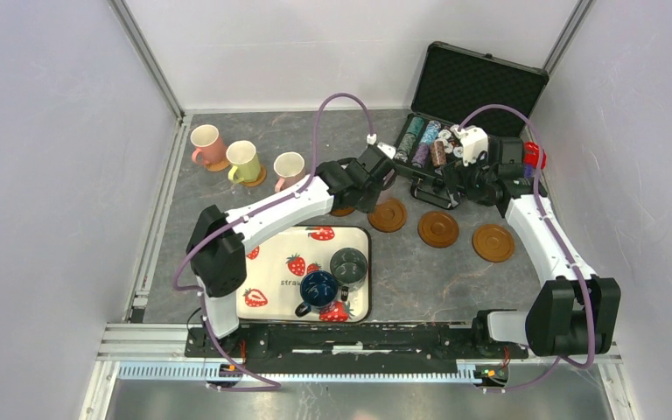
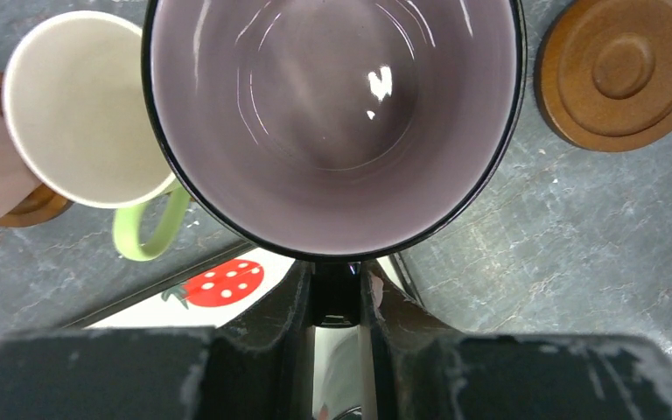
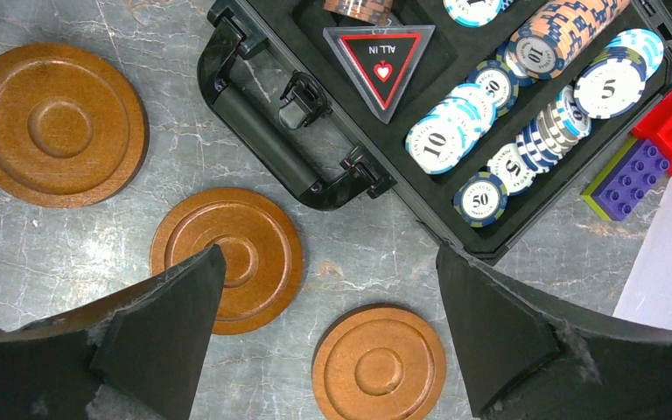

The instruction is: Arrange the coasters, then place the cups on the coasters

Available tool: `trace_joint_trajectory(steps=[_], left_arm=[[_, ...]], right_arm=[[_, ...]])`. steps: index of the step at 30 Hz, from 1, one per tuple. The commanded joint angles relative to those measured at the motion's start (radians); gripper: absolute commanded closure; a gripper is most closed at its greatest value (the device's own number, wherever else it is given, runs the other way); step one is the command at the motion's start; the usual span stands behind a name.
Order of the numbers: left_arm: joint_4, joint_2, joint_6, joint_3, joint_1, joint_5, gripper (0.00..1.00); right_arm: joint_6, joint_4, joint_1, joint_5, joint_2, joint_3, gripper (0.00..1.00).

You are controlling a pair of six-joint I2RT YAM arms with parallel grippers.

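My left gripper (image 2: 337, 293) is shut on the black handle of a mauve cup (image 2: 332, 114), whose inside fills the left wrist view. What lies under that cup is hidden. Beside it a cream cup with a green handle (image 2: 79, 105) stands on a coaster (image 2: 35, 206). Another coaster (image 2: 621, 70) lies bare to the right. My right gripper (image 3: 328, 254) hangs open over three bare coasters (image 3: 227, 258) (image 3: 378, 363) (image 3: 52, 122). From above, three cups (image 1: 206, 142) (image 1: 243, 160) (image 1: 289, 166) stand on coasters at the back left. My left gripper (image 1: 374, 175) covers the mauve cup there.
A strawberry-print tray (image 1: 267, 262) near the front holds a dark grey-green cup (image 1: 348, 262) and a dark blue cup (image 1: 319, 289). An open black case of poker chips (image 3: 490, 105) lies at the back right, with red and purple bricks (image 3: 665, 149) next to it.
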Motion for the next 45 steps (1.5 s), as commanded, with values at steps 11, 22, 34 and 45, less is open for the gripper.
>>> trace_joint_trajectory(steps=[11,22,34,45], left_arm=[[0.204,0.054,-0.106,-0.064,-0.037,0.045,0.97],[0.268,0.082,-0.121,-0.105,-0.051,0.056,0.91],[0.290,0.122,-0.138,-0.103,-0.053,0.026,0.88],[0.318,0.128,-0.142,-0.148,-0.052,0.023,0.78]], right_arm=[[0.024,0.045,-0.005,-0.034,-0.024,-0.023,0.02],[0.017,0.031,-0.005,-0.041,-0.067,-0.063,0.02],[0.018,0.026,-0.005,-0.048,-0.101,-0.094,0.02],[0.013,0.020,-0.006,-0.044,-0.118,-0.102,0.02]])
